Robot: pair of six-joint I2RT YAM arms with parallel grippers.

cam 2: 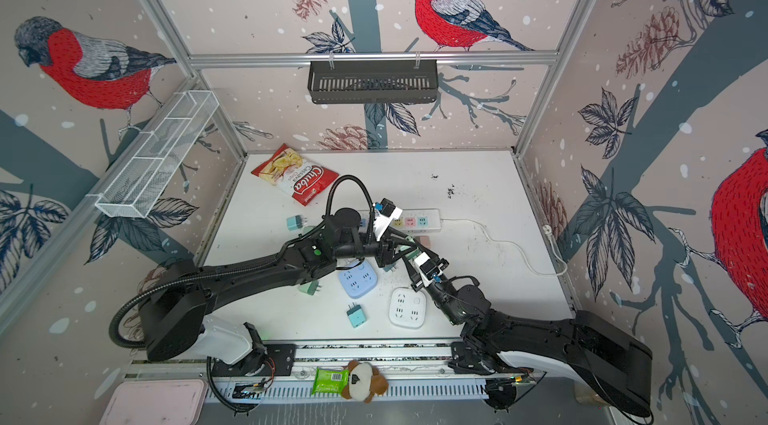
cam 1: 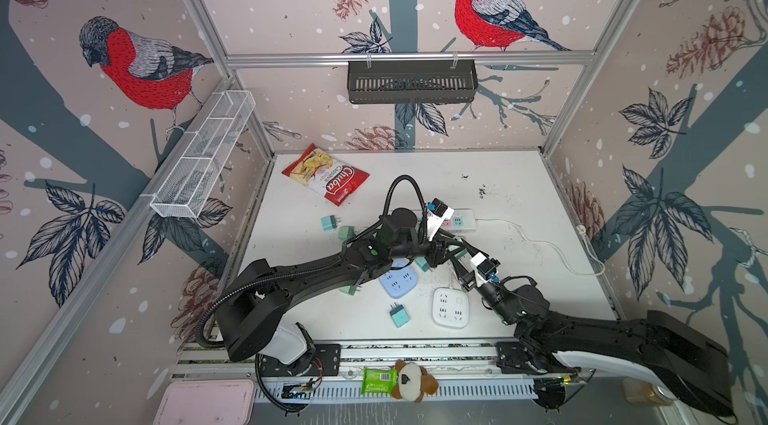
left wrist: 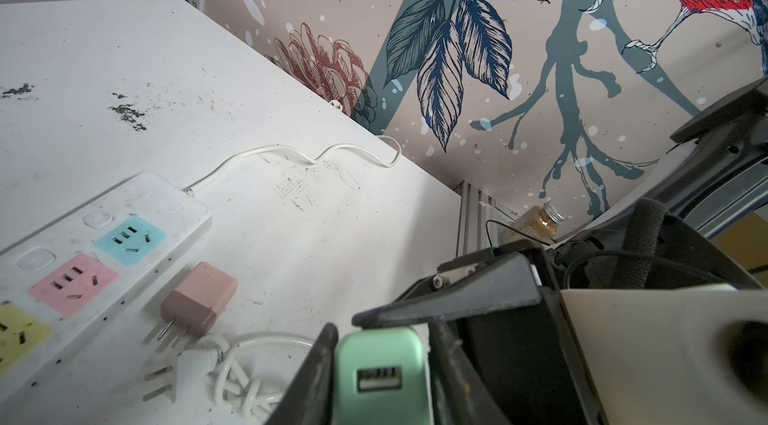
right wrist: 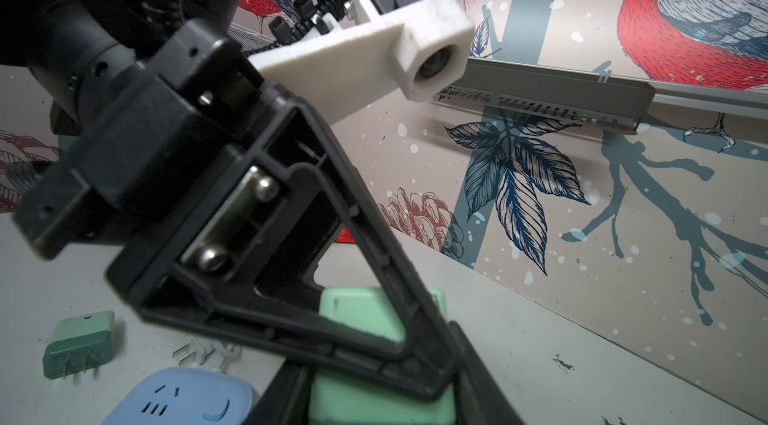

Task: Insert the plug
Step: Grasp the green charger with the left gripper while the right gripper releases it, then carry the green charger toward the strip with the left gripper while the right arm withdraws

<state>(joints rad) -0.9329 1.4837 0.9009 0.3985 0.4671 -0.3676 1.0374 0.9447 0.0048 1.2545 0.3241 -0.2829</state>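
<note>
Left tool [left wrist: 376, 337]: closing on mint plug [left wrist: 380, 394].
Right tool [right wrist: 384, 389]: pinching the same mint plug.
Power strip [cam 1: 459, 222]: on counter [cam 1: 519, 194], 12 o'clock of plug.

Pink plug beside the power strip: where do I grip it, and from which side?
Take the pink plug by its blocky body, jaws across the two narrow sides, coming down from above: it lies flat on the table with a wide face up. Keep clear of the prongs; the gap to the power strip looks narrow.
</note>
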